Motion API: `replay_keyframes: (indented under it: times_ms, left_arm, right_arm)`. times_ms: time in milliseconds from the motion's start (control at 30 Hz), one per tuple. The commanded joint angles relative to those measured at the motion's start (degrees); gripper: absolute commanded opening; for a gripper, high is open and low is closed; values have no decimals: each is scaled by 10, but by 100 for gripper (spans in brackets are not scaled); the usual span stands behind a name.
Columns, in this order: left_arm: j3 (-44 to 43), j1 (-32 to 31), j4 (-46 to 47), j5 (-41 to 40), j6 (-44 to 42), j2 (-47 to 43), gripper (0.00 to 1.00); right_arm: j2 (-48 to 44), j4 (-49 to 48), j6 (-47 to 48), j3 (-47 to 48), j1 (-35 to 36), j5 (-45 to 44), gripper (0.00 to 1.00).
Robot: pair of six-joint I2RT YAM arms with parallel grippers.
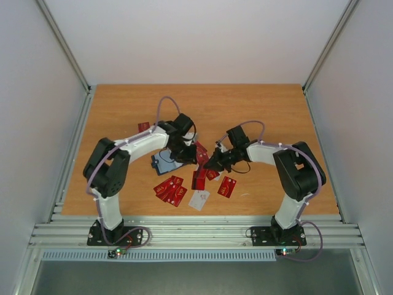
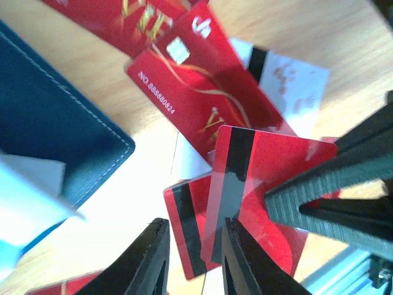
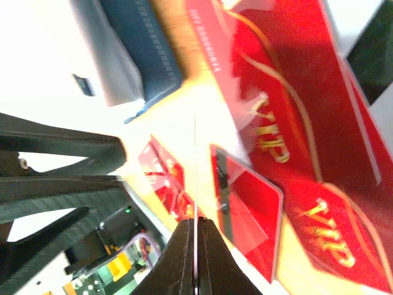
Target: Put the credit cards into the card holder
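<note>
White card (image 1: 199,200): one small, flat, pale rectangle. It lies on the desk (image 1: 270,110), closest to the arm bases.
Red pile (image 1: 171,187): shiny red credit cards just left of the white card, spread over each other like a fan. There are about four, but the edges blend, so I cannot count them for sure.
Lone red card (image 1: 227,186): one, flat on the wood by itself, to the right of the white card.
Held card (image 2: 276,166): one, glossy red with a black stripe down its back. It stands up off the desk.
Right gripper (image 3: 196,224): clenched tight on the held card. Its own camera sees the card only as a thin pale line between two black fingers.
Left gripper (image 2: 196,224): its two black fingers are spread apart and pinch nothing. The held card's lower edge is just beside one finger (image 2: 236,264).
Card holder (image 2: 55,123): one, dark navy and grainy like leather, with a row of pale stitches around its rounded corner. It lies on the desk just left of the left gripper. A lighter blue part shows from above.
VIP cards (image 2: 202,92): at least two, glossy red with gold swirls, gold "VIP" letters and a white number. They overlap on the desk between the two grippers.
Pale striped card (image 2: 295,86): one, white with a black stripe, peeking out from under the VIP cards.
Far red card (image 1: 143,127): one, lying alone beyond the left arm.
Desk: one smooth, orange-brown wooden rectangle.
</note>
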State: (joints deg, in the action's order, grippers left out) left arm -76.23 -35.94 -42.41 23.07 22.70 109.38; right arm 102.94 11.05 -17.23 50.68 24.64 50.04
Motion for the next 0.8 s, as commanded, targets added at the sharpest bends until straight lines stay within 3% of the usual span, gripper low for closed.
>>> replay_keyframes:
  times_ms: [0,200,400,633,767]
  left_arm:
    - [-28,29,-41,-16,-11,-90,29]
    - [-37,74,-80,76,-48,-172,46]
    - [-54,119,-110,207,-76,-232,52]
    - [-31,158,-48,321,-27,-296,54]
    - [-4,163,36,390,25,-311,51]
  right_arm:
    - [-52,48,32,36,-12,43,1]
    - [-96,77,49,92,-15,90,1]
    - [-129,42,37,136,-18,159,1]
    - [-155,-103,-61,150,-22,240,1]
    - [-158,-201,-129,155,-22,264,1]
